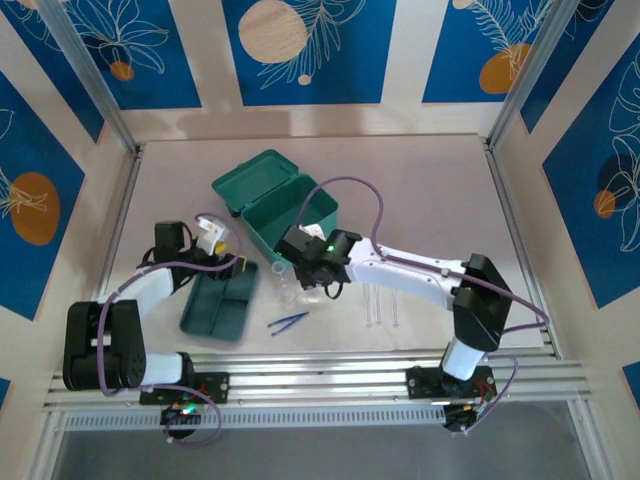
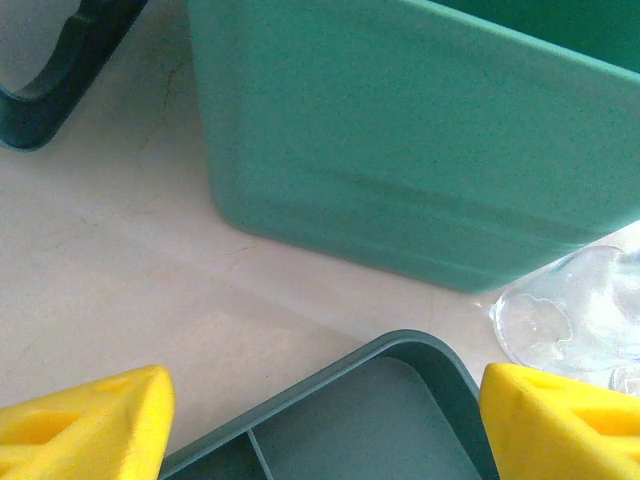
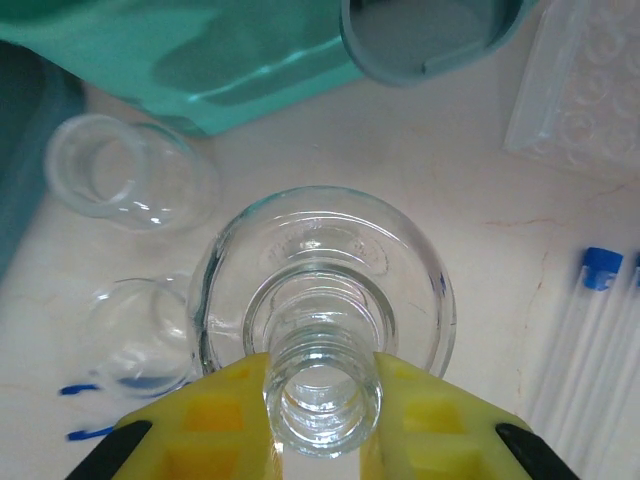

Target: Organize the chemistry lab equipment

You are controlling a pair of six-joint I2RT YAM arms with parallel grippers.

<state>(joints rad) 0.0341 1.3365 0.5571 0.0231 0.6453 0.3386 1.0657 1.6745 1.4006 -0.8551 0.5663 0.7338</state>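
Note:
My right gripper (image 3: 322, 420) is shut on the threaded neck of a clear glass flask (image 3: 320, 280), whose round body hangs just above the table. Left of the flask are a small clear beaker (image 3: 120, 170) and a tiny clear dish (image 3: 145, 335). Thin tubes with blue caps (image 3: 590, 330) lie to its right. The teal case (image 1: 285, 205) stands open behind. My left gripper (image 2: 325, 430) is open over a corner of the dark-green divided tray (image 2: 380, 420), close to the case wall (image 2: 400, 150). Blue tweezers (image 1: 288, 322) lie near the front.
A clear plastic well plate (image 3: 590, 90) lies right of the case. In the top view the right arm (image 1: 420, 280) stretches across the middle of the table, with the tubes (image 1: 383, 305) beneath it. A metal rail (image 1: 350, 375) runs along the near edge.

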